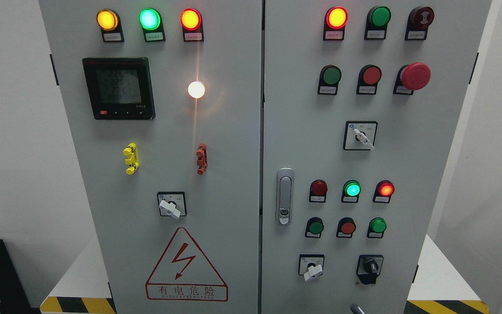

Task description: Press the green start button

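Note:
A grey electrical cabinet (233,131) with two doors fills the head view. On the right door, a green push button (332,75) sits beside a red button (371,75) and a red mushroom stop button (415,76). Lower down, two more green buttons (316,227) (378,225) flank a red one (347,227). Above them a green lamp (352,189) is lit. Neither hand shows. A small grey tip (354,308) pokes in at the bottom edge; I cannot tell what it is.
The left door carries a meter display (119,88), lit lamps (150,18), a rotary switch (171,205) and a red warning triangle (185,266). The right door has a latch handle (284,196) and rotary switches (361,136). Hazard-striped platform edges (79,304) flank the cabinet.

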Action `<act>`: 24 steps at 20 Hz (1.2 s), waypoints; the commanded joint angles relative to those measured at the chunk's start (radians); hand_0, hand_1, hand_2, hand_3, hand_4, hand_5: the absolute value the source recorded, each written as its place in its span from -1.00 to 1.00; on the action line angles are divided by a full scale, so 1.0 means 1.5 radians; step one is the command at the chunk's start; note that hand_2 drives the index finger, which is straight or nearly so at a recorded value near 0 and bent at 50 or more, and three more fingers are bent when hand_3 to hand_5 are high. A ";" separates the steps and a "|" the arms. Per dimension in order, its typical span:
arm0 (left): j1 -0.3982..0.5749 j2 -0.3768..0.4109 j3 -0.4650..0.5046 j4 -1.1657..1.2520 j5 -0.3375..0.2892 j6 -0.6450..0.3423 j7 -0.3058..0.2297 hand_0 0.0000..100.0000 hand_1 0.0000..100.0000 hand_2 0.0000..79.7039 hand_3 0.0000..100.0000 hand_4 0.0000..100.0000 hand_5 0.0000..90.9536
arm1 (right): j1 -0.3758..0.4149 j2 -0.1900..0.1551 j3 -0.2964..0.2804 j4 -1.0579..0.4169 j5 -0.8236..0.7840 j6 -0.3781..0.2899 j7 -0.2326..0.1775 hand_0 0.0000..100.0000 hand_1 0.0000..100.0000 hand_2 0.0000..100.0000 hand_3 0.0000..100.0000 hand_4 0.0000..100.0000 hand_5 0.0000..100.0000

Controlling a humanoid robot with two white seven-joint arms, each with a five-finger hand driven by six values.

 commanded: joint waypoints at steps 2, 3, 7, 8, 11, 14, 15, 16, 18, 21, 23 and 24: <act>-0.015 0.000 0.000 -0.018 0.000 0.000 -0.001 -0.76 0.11 -1.00 -1.00 -1.00 -1.00 | -0.001 0.000 0.000 0.000 0.000 0.000 0.003 -1.00 -0.81 -1.00 -1.00 -1.00 -1.00; -0.015 0.000 0.000 -0.018 0.000 0.000 -0.001 -0.76 0.11 -1.00 -1.00 -1.00 -1.00 | 0.000 0.000 0.000 0.000 0.000 0.000 0.003 -1.00 -0.81 -1.00 -1.00 -1.00 -1.00; -0.015 0.000 0.000 -0.018 0.000 0.000 -0.001 -0.76 0.11 -1.00 -1.00 -1.00 -1.00 | 0.000 -0.001 0.001 0.000 0.000 0.000 0.003 -1.00 -0.81 -1.00 -1.00 -1.00 -1.00; -0.015 0.000 0.000 -0.018 0.000 0.000 -0.001 -0.76 0.11 -1.00 -1.00 -1.00 -1.00 | -0.001 0.000 0.002 0.000 0.000 0.000 0.003 -1.00 -0.81 -1.00 -1.00 -1.00 -1.00; -0.015 0.000 0.000 -0.018 0.000 0.000 -0.001 -0.76 0.11 -1.00 -1.00 -1.00 -1.00 | -0.002 0.000 0.004 0.000 0.003 0.000 0.004 -1.00 -0.81 -1.00 -1.00 -1.00 -1.00; -0.015 0.000 0.000 -0.018 0.000 0.000 -0.001 -0.76 0.11 -1.00 -1.00 -1.00 -1.00 | -0.011 -0.003 0.003 0.004 0.011 -0.001 0.003 -1.00 -0.78 -1.00 -0.98 -1.00 -1.00; -0.015 0.000 0.000 -0.018 0.000 0.000 -0.001 -0.76 0.11 -1.00 -1.00 -1.00 -1.00 | -0.015 -0.003 0.002 0.004 0.013 -0.001 0.003 -1.00 -0.71 -1.00 -0.85 -0.97 -1.00; -0.015 0.000 0.000 -0.018 0.000 0.000 -0.001 -0.76 0.11 -1.00 -1.00 -1.00 -1.00 | -0.023 -0.003 0.002 0.005 0.016 -0.001 0.001 -1.00 -0.64 -1.00 -0.77 -0.86 -1.00; -0.015 0.000 0.000 -0.018 0.000 0.000 -0.001 -0.76 0.11 -1.00 -1.00 -1.00 -1.00 | -0.034 -0.003 -0.003 0.007 0.050 -0.001 -0.001 -1.00 -0.49 -1.00 -0.52 -0.55 -0.93; -0.015 0.000 0.000 -0.018 0.000 0.000 -0.001 -0.76 0.11 -1.00 -1.00 -1.00 -1.00 | -0.041 -0.003 -0.003 0.009 0.100 -0.004 -0.004 -0.98 -0.37 -1.00 -0.20 -0.22 -0.41; -0.015 0.000 0.000 -0.018 0.000 0.000 -0.001 -0.76 0.11 -1.00 -1.00 -1.00 -1.00 | -0.052 -0.003 -0.003 0.011 0.132 -0.005 -0.014 -0.90 -0.36 -1.00 -0.05 -0.06 -0.18; -0.015 0.000 0.000 -0.018 0.000 0.000 -0.001 -0.76 0.11 -1.00 -1.00 -1.00 -1.00 | -0.060 -0.002 -0.003 0.016 0.155 -0.005 -0.022 -0.89 -0.36 -1.00 0.04 0.04 -0.06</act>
